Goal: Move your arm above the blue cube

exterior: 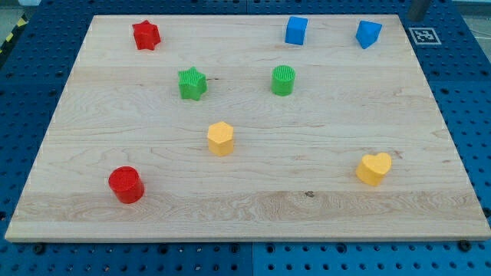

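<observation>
Pincer jaws do not show anywhere, so I cannot tell if anything is open or closed. Only a small grey thing (420,8) pokes in at the view's top right corner, past the edge of the board. It is blurry and cut off. I cannot tell if it is the rod, but I can see the tip.

The blue cube (296,31) sits near the top edge of the board, a bit right of the middle. Nothing touches it. Another blue block (368,34) sits to its right, well apart from it. That one looks tilted and I cannot make out its shape.

The board (253,207) is big, flat, pale wood with long grain lines. A red star (145,35) sits near its top left corner. A green star (192,83) and a green cylinder (283,80) sit lower, side by side but apart; the cylinder is just below the blue cube. A yellow six-sided block (220,139) stands near the middle. A yellow heart (374,169) lies at the lower right. A red cylinder (126,185) stands at the lower left.

The board lies on a blue table (460,84) full of little round holes. A black and white square tag (424,35) is on the table, by the board's top right corner. A yellow and black stripe (11,34) shows at the far top left.
</observation>
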`<state>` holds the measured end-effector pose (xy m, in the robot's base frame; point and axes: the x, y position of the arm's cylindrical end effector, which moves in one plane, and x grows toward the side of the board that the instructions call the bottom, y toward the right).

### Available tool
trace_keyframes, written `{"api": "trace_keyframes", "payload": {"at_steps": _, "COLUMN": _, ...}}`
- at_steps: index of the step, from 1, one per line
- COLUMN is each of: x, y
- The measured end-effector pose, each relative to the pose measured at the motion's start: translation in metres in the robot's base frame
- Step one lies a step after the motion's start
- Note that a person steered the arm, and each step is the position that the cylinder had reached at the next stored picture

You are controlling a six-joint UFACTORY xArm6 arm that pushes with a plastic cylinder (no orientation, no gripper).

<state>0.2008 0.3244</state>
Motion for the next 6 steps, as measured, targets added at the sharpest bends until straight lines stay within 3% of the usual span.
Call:
{"api": "trace_keyframes", "payload": {"at_steps": 3, "x": -0.009, "y": -0.026}}
{"api": "trace_keyframes", "payload": {"at_steps": 6, "x": -0.01, "y": -0.087}}
